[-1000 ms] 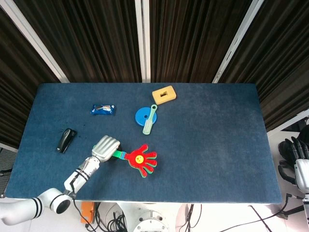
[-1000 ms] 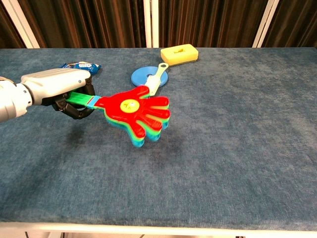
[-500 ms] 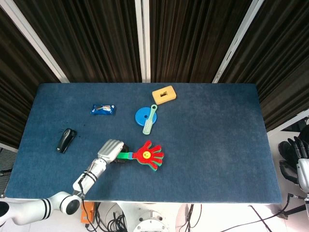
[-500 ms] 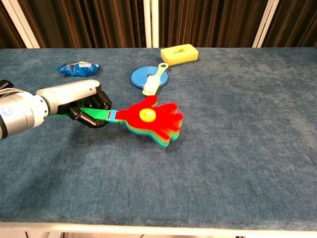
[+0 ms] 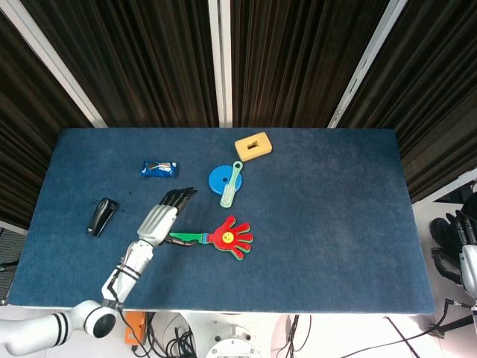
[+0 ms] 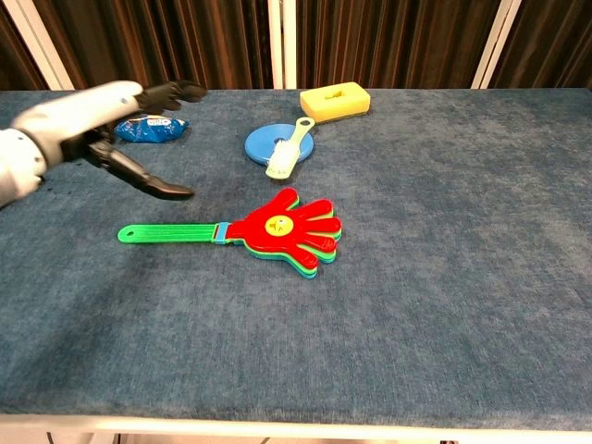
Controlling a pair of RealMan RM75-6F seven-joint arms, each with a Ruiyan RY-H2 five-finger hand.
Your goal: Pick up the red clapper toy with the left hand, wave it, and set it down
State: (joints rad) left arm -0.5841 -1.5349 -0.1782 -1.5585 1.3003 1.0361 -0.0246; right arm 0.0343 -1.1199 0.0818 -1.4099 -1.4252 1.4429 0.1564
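Reaching in from the lower left of the head view, the left arm is seen stretched over the blue bench (image 5: 335,224), and the left hand (image 5: 159,218) is held above the surface with its fingers spread wide and nothing in them. In the chest view the same hand (image 6: 88,116) is shown raised, its dark fingertips (image 6: 171,191) pointing toward the middle of the bench.

To the left of the hand, a small black object (image 5: 101,215) is seen lying on the bench; what it is cannot be made out. A blue snack packet (image 5: 159,169) lies further back, partly covered by the hand in the chest view.

Just to the right of the hand, the red clapper toy (image 5: 221,239) lies flat on the bench, free of the hand, with its green handle pointing left and its red palm to the right. The layers under the red palm are mostly hidden.

Behind the toy, a blue disc (image 5: 220,178) is seen with a pale green brush (image 5: 232,184) resting across it. A yellow sponge block (image 5: 253,145) lies near the back edge.

At the far right edge of the head view, the right hand (image 5: 456,235) is cut off by the frame beside the bench; whether its dark fingers are spread or curled cannot be told.
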